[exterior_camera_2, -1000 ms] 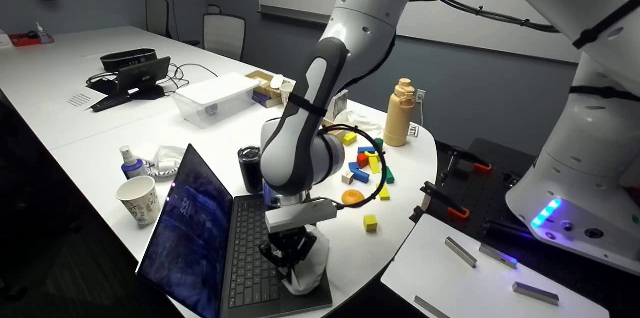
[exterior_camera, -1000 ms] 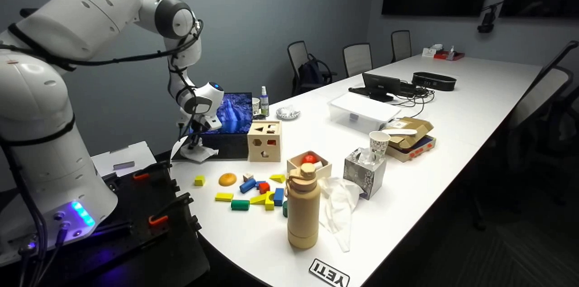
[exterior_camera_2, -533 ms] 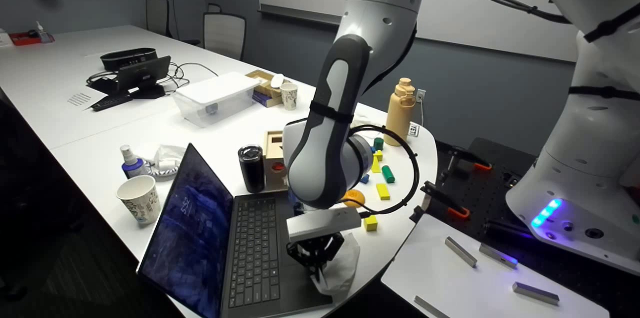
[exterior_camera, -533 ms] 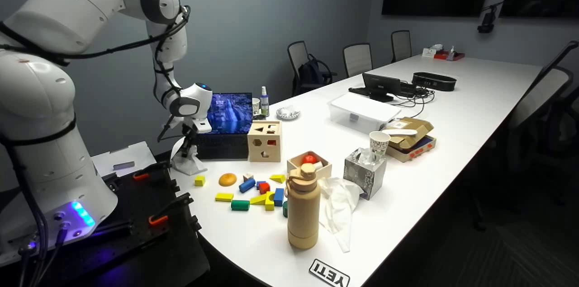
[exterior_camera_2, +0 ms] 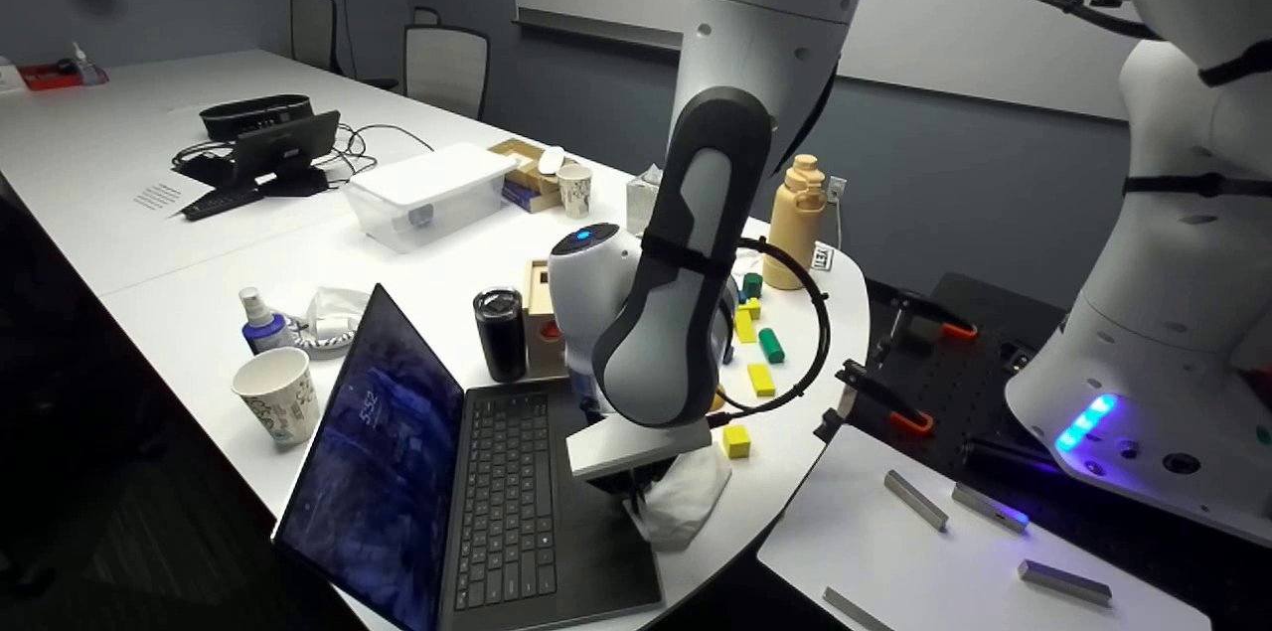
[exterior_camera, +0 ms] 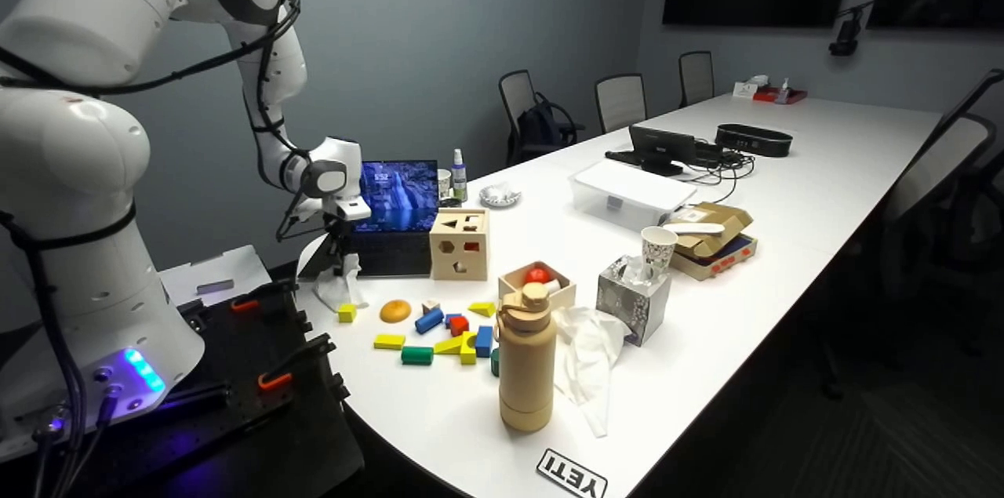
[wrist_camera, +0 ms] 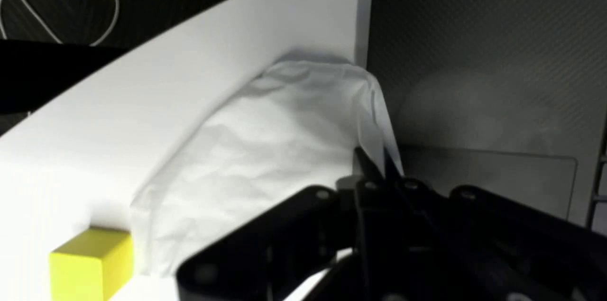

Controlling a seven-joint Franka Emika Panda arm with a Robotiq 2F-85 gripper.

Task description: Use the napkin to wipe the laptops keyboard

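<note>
The open black laptop [exterior_camera_2: 383,452] stands on the white table, its screen lit in both exterior views. Its keyboard [exterior_camera_2: 507,502] is uncovered in an exterior view. My gripper [wrist_camera: 379,168] is shut on a white napkin [wrist_camera: 265,140] in the wrist view. The napkin spreads over the table beside the laptop's front edge, and its pinched corner lies over the palm rest, left of the touchpad [wrist_camera: 493,177]. In an exterior view the napkin [exterior_camera_2: 686,502] hangs from the gripper past the laptop's front edge. The fingertips are partly hidden by the napkin.
A yellow cube [wrist_camera: 90,263] lies next to the napkin. A wooden shape box [exterior_camera: 459,247] and a black tumbler [exterior_camera_2: 500,333] stand by the laptop. Loose blocks lie near an orange half-round [exterior_camera: 394,310]. A paper cup [exterior_camera_2: 278,397] stands behind the screen. A tan bottle [exterior_camera: 525,361] stands farther off.
My gripper has moved back from the palm rest near the keyboard to the laptop's front edge, dragging the napkin onto the table near the yellow cube. The laptop has not moved.
</note>
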